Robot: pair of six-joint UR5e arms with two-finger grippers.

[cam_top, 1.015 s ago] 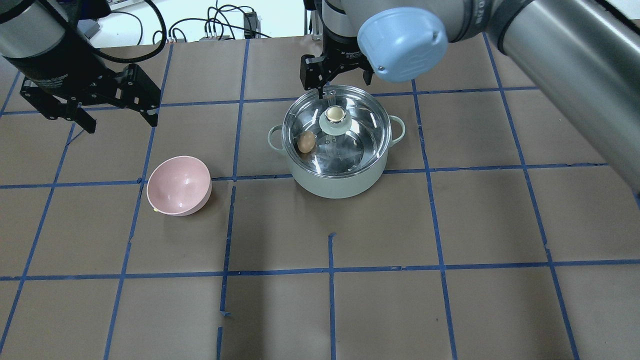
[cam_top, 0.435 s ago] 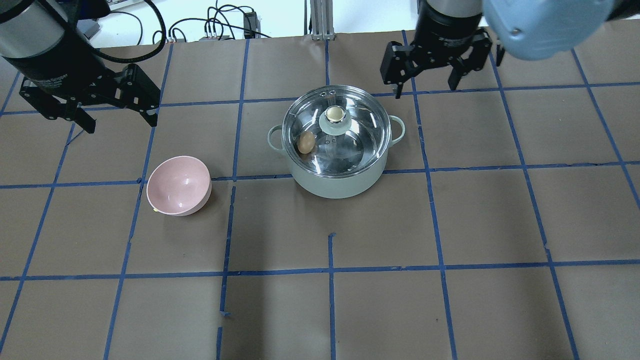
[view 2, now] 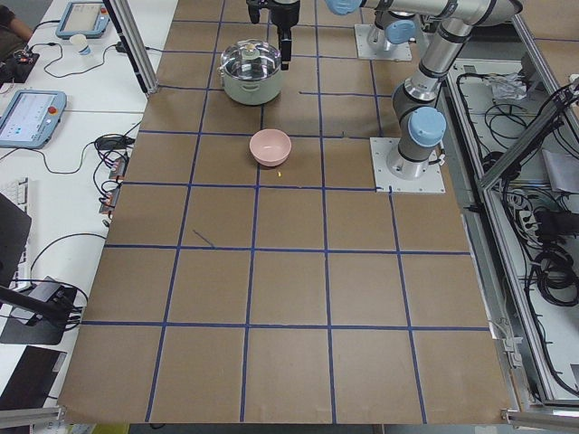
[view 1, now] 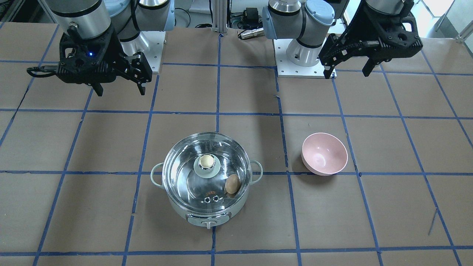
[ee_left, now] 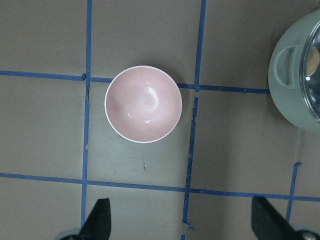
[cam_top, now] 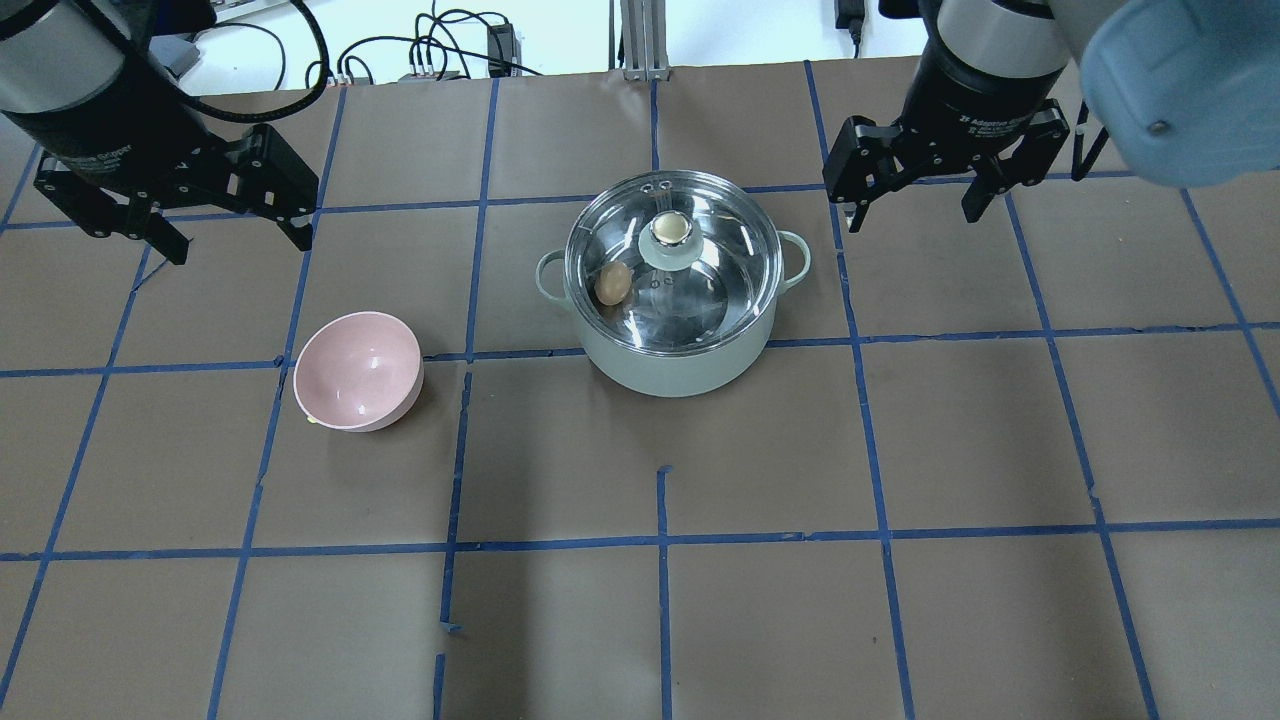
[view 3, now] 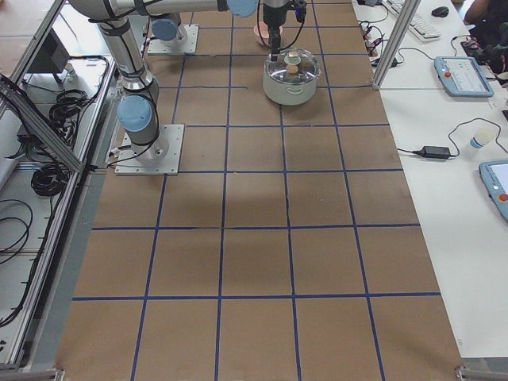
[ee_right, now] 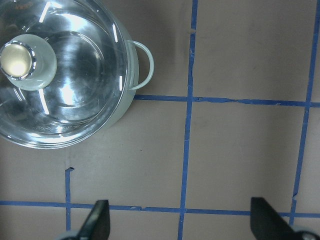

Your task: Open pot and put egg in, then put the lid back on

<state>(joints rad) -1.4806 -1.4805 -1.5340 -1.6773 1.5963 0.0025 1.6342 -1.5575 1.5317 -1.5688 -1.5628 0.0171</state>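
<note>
You've got the lid (cam_top: 716,228) seated on the pot (cam_top: 672,368), which stands mid-table toward the far edge. The egg (cam_top: 612,283) lies inside by the left wall, plain through the glass. The right gripper (cam_top: 912,218) hangs just far-right of the pot, jaws spread, holding nothing. The left gripper (cam_top: 240,250) hovers far left, jaws wide and empty too. The pink bowl (cam_top: 357,372) sits left and nearer, well apart from the pot. A wide stretch of table (cam_top: 760,450) runs near and right.
</note>
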